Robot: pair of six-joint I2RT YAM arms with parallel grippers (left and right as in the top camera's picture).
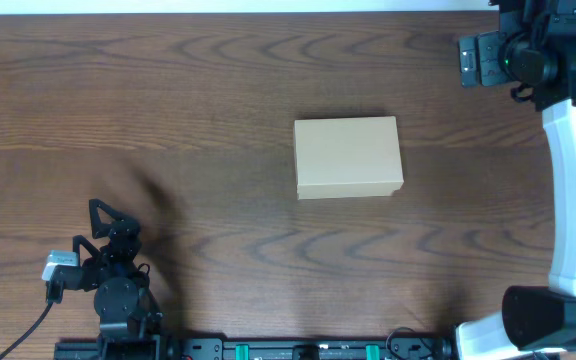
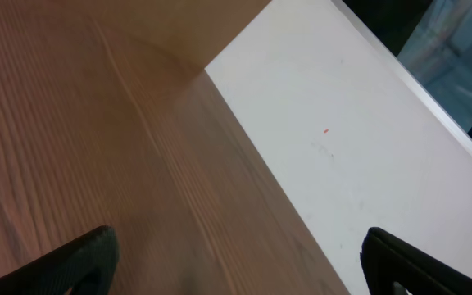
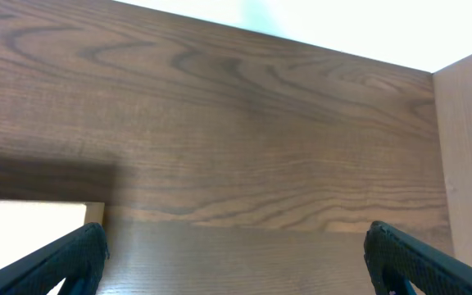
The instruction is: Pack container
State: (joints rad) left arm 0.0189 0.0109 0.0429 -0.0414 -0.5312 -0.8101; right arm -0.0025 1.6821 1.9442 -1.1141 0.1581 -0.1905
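At the near edge, the left arm (image 1: pixel 118 290) sits folded low over its base, with its wrist pointing away toward the far side. The left gripper (image 2: pixel 240 270) is spread wide. Its 2 fingers (image 2: pixel 80 258) show only at the bottom corners of the wrist view. Between them are bare wood grain and a pale surface past the edge of the table (image 1: pixel 168 100). It holds nothing and touches nothing.

The box (image 1: pixel 348 158) lies flat (its lid shut) near the middle of the table, a little right of centre. It is well apart from both grippers.

The right arm (image 1: pixel 573 190) rises from the near right corner and runs along the right side, its long white link nearly straight. At the far right corner its wrist turns to point left along the far edge. The right gripper (image 3: pixel 236 270) hangs there with its jaws fully apart and empty. Only wood shows between its 2 fingers (image 3: pixel 420 262).
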